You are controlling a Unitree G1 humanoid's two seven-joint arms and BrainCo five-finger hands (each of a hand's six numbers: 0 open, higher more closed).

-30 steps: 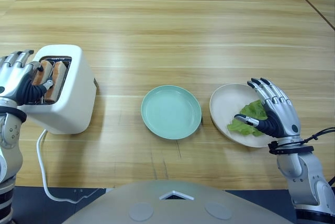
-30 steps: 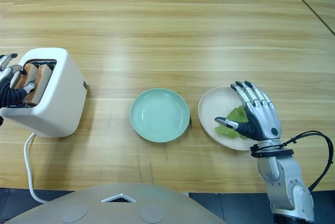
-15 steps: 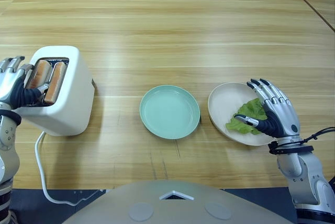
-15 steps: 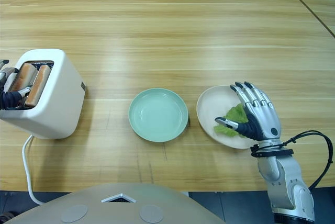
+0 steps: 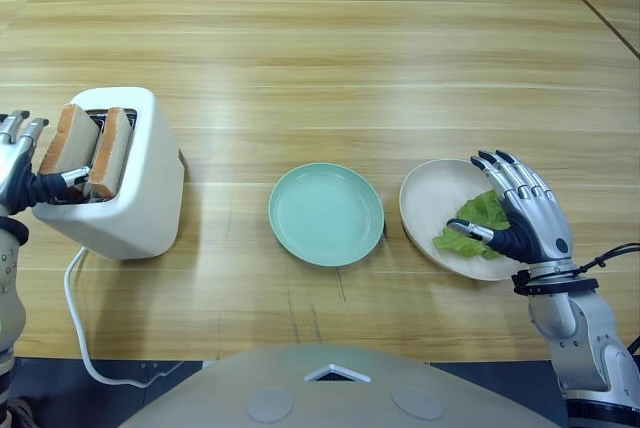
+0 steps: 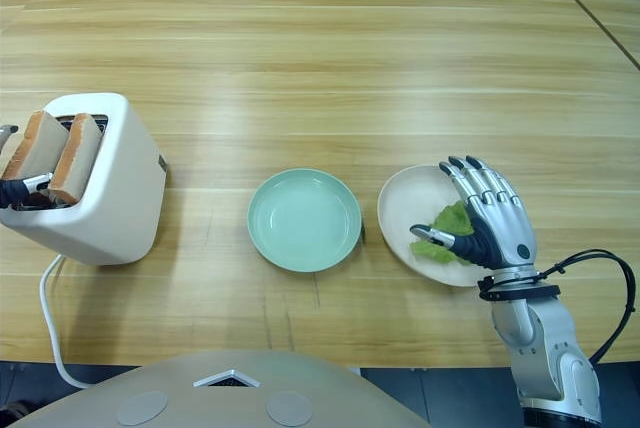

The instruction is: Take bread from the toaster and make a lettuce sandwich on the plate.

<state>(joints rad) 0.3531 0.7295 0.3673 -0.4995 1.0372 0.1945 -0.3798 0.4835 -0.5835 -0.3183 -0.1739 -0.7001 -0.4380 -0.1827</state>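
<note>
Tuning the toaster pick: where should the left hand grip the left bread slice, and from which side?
Pinch the left bread slice across its flat faces at the raised top, from above-left beside the left hand. It stands on edge, top above the toaster.

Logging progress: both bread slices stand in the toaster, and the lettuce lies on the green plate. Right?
No: the lettuce lies on the beige plate, by the right robot hand, as the left eye view shows. Both bread slices do stand in the toaster.
</note>
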